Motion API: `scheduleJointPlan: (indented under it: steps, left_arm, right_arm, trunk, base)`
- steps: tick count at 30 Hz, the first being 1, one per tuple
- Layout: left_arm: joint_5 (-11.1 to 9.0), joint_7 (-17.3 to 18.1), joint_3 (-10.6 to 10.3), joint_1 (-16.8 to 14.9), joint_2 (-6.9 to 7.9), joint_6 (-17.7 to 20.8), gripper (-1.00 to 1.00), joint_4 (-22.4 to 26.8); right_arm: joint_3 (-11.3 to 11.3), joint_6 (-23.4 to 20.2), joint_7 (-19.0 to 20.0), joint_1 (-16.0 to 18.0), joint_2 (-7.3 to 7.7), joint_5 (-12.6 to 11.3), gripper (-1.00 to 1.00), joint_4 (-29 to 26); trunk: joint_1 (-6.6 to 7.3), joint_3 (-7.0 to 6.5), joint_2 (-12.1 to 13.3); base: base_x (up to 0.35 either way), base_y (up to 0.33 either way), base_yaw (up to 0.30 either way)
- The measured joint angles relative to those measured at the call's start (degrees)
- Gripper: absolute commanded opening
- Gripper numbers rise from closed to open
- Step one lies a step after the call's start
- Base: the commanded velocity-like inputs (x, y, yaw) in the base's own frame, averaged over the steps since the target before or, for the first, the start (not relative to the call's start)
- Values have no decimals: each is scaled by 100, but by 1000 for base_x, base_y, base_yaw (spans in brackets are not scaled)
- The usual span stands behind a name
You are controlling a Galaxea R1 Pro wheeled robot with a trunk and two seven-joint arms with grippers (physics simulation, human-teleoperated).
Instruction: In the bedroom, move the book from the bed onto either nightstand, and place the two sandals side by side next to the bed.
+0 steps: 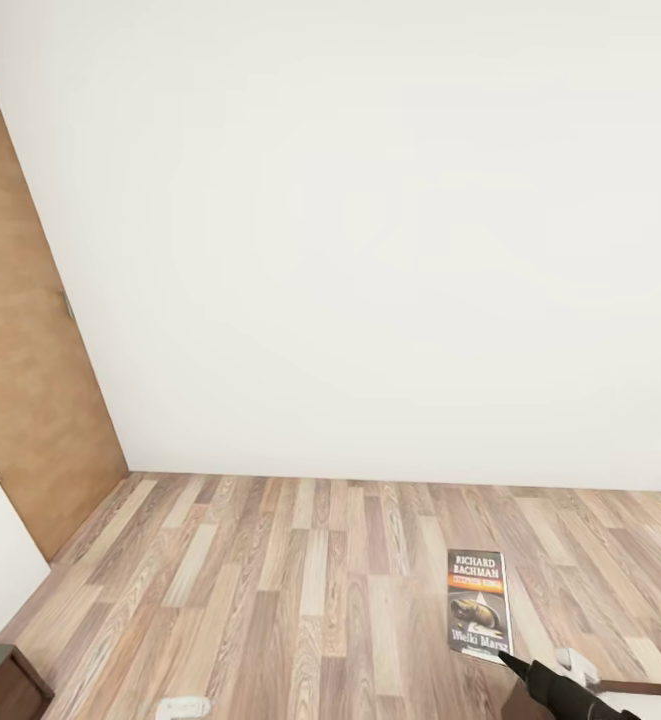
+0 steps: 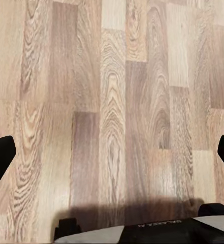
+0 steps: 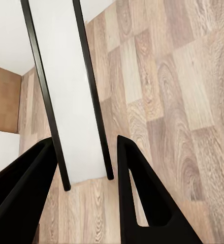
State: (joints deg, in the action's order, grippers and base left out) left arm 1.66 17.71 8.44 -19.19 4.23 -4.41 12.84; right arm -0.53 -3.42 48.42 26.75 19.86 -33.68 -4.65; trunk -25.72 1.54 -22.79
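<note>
The book (image 1: pixel 480 603), a thin paperback with white "RICHARD BACHMAN" lettering and an orange band, hangs over the wood floor at the head view's lower right. My right gripper (image 1: pixel 507 659) is shut on its lower edge. In the right wrist view the book (image 3: pixel 66 91) runs edge-on between the two black fingers (image 3: pixel 142 193) of the right gripper (image 3: pixel 86 145), white pages between dark covers. My left gripper (image 2: pixel 112 152) stands open over bare floor planks, its fingertips (image 2: pixel 0 157) far apart. The sandals are partly in view on the floor, one at the head view's bottom edge, left of centre, the other at the lower right by the gripper.
A white wall (image 1: pixel 370 250) faces me, with a light wooden door (image 1: pixel 20 400) at the left. A dark brown cabinet corner (image 1: pixel 10 688), perhaps the nightstand, sits at the lower left. A dark brown rail (image 1: pixel 650 689) with white below may be the bed's edge.
</note>
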Motion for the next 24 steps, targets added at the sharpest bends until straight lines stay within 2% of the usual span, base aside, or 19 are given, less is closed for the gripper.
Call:
scheduleJointPlan:
  steps: [2,6,20,24]
  left_arm:
    - [152,-82,-193,0,-43,1,100,-33]
    - [218,-322,-270,0,-116,-3,100,-46]
    - [223,-413,-285,0,-173,-15,100,-49]
    - [223,-413,-285,0,-170,-15,100,-48]
  right_arm:
    - [6,0,-8,0,-19,2,-100,0]
    - [-16,0,2,0,-23,-7,-100,12]
    - [-42,-8,-6,0,24,-42,-100,182]
    - [-40,-9,-5,0,35,-44,-100,212]
  trunk:
    - [0,0,0]
    - [-1,0,1]
    - [-2,0,0]
    - [0,0,0]
  base:
    - [274,0,0]
    - [209,0,0]
    - [47,0,0]
    - [205,0,0]
